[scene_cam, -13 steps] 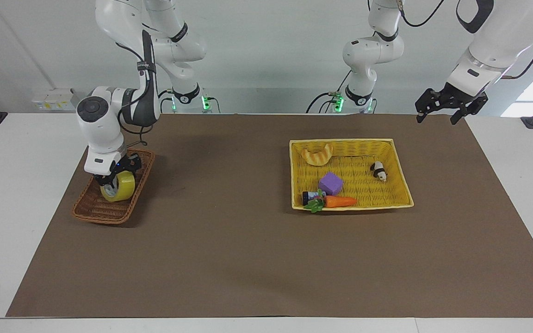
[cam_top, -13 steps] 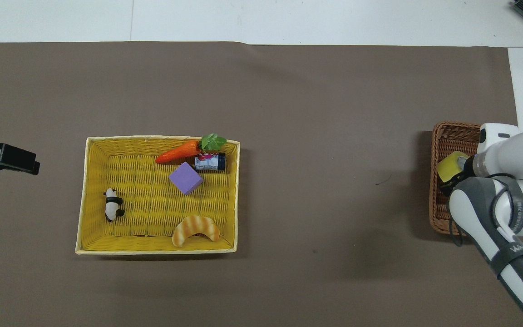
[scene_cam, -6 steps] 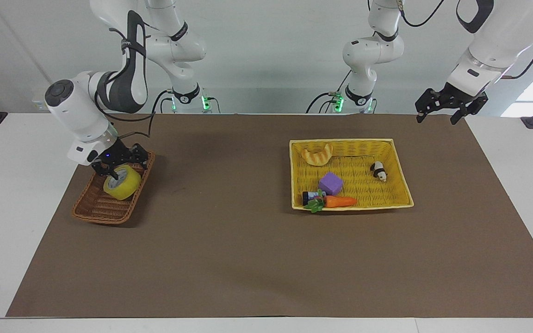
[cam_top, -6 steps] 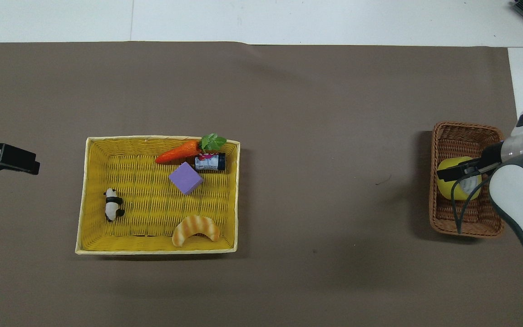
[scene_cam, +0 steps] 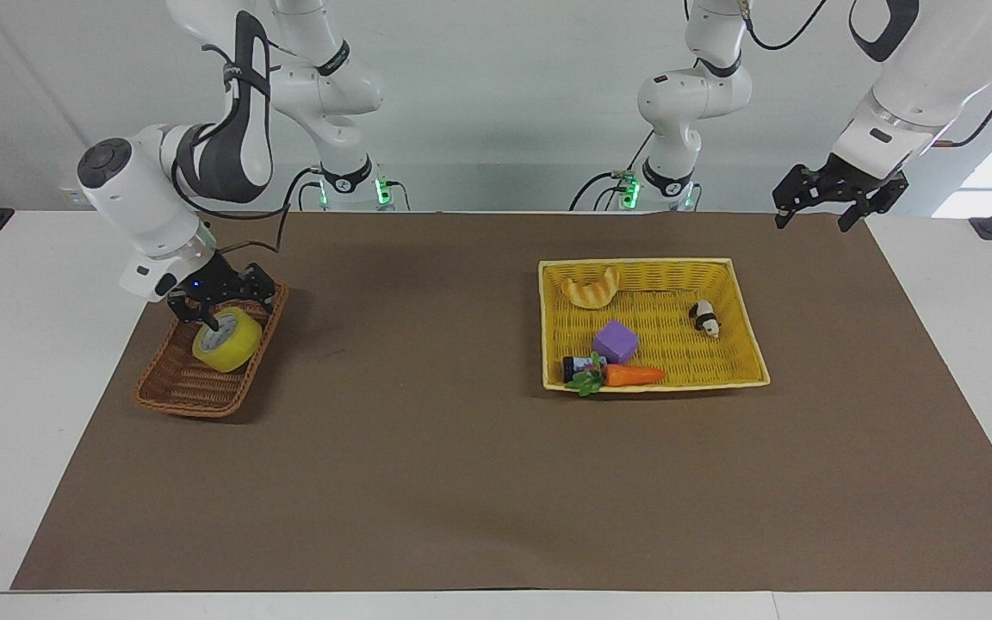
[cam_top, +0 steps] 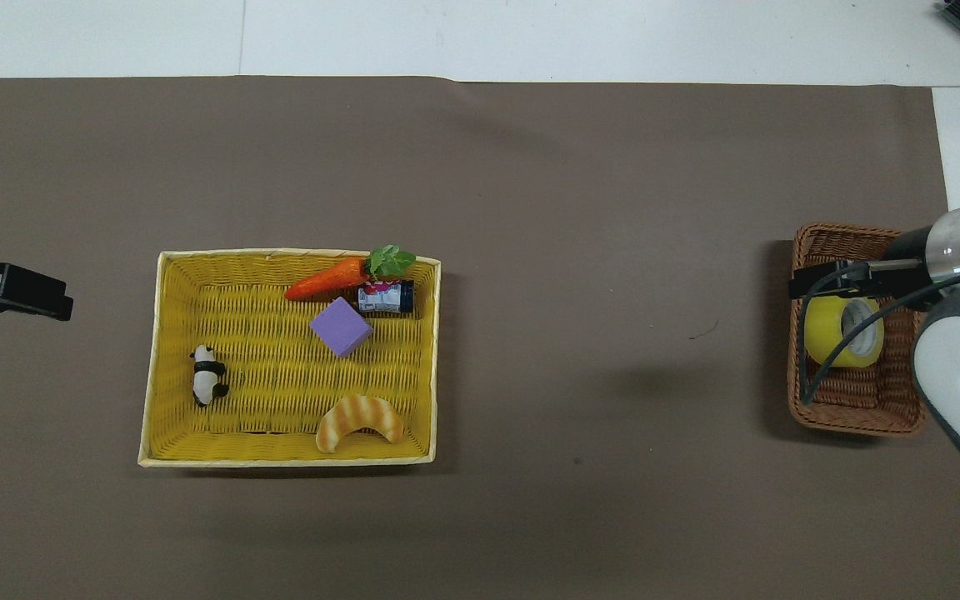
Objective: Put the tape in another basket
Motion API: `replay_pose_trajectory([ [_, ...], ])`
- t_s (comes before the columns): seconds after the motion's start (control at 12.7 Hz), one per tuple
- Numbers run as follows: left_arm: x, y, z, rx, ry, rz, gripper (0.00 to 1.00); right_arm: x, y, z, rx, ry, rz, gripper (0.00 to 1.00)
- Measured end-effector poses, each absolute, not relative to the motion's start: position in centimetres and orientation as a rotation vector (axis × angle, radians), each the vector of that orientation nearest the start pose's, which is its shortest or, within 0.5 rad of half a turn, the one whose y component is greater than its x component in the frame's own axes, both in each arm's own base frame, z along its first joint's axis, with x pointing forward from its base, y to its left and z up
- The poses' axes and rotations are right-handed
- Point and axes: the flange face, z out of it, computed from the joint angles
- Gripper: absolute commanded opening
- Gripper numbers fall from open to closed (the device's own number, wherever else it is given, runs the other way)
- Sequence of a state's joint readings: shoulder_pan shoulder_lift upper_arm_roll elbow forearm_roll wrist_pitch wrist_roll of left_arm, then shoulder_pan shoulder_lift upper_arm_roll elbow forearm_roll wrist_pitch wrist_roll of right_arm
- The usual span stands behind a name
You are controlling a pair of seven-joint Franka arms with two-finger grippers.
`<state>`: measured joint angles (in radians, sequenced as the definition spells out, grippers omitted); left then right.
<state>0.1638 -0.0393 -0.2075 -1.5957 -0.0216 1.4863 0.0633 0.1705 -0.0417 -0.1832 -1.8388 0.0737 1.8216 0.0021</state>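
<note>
The yellow tape (scene_cam: 226,345) lies tilted in the brown wicker basket (scene_cam: 177,388) at the right arm's end of the table, its pale core facing up. It also shows in the overhead view (cam_top: 845,332), inside the wicker basket (cam_top: 855,408). My right gripper (scene_cam: 225,310) is open well above the tape, over the part of the basket nearer the robots; in the overhead view it (cam_top: 834,279) hangs over the tape's edge. My left gripper (scene_cam: 813,211) is open and waits in the air over the table at the left arm's end.
A larger yellow basket (scene_cam: 741,344) toward the left arm's end holds a croissant (scene_cam: 591,288), a purple cube (scene_cam: 616,341), a carrot (scene_cam: 631,375), a small bottle (scene_cam: 575,368) and a panda figure (scene_cam: 704,318). A brown mat (scene_cam: 427,465) covers the table.
My right gripper opened and let go of the tape, then turned and rose. The tape now rests tilted in the wicker basket. The left arm has not moved.
</note>
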Motion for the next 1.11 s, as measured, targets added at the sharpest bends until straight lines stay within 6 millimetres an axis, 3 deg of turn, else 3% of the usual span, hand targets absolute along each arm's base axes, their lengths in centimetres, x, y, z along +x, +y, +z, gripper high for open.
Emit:
replay_pose_trajectory([
  [0.16,53.3,-2.8,62.7,-3.149,0.17,0.112,1.0,55.0,-0.2,57.8,-3.068,0.105,-0.023,1.0],
  [0.47,53.3,-2.8,62.7,-3.149,0.17,0.112,1.0,53.7,-3.5,64.9,-3.086,0.184,0.024,1.0],
  [0.63,53.3,-2.8,62.7,-3.149,0.17,0.112,1.0,53.7,-5.3,66.2,-3.085,0.236,-0.007,1.0],
  [0.79,53.3,-2.8,62.7,-3.149,0.17,0.112,1.0,53.5,-6.9,65.9,-3.081,0.283,0.016,1.0],
  [1.11,53.3,-2.8,62.7,-3.149,0.17,0.112,1.0,53.0,-5.3,67.2,-3.084,0.265,-0.014,1.0],
])
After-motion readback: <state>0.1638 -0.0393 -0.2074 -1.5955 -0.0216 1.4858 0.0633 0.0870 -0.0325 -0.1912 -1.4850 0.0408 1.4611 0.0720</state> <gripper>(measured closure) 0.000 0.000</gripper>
